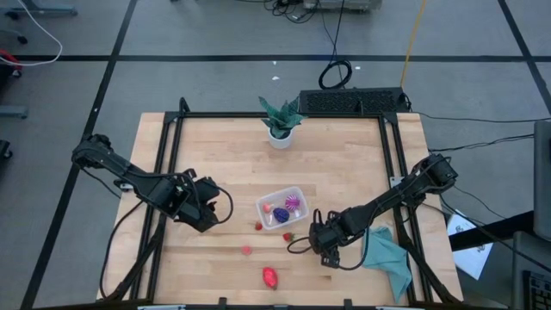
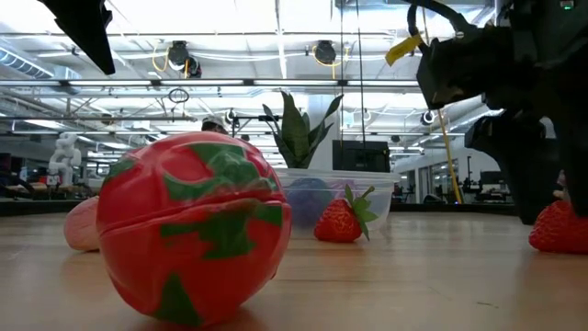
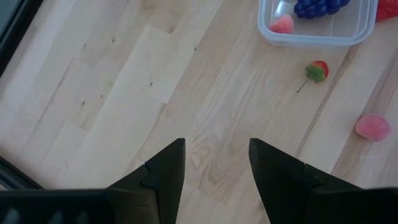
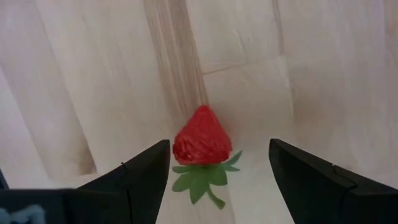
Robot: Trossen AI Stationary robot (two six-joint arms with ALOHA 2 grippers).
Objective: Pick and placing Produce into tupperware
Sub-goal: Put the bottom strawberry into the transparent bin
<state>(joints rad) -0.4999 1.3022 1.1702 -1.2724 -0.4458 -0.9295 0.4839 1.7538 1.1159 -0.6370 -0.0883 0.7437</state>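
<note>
Beside the clear container [image 1: 281, 207] on the desk [image 1: 344, 164], right end effector [image 4: 219, 163] wide around a strawberry [image 4: 201, 138] lying loose, ready for a pinch; left end effector [image 3: 216, 163] part open, empty, parked clear.

From overhead we look straight down on the whole table [image 1: 344, 172]. At tabletop level we face across it into the room. Our right wrist view hangs close above the wood, the left one higher; overhead and left wrist views share the tupperware [image 1: 280, 207] [image 3: 323, 37].
</note>
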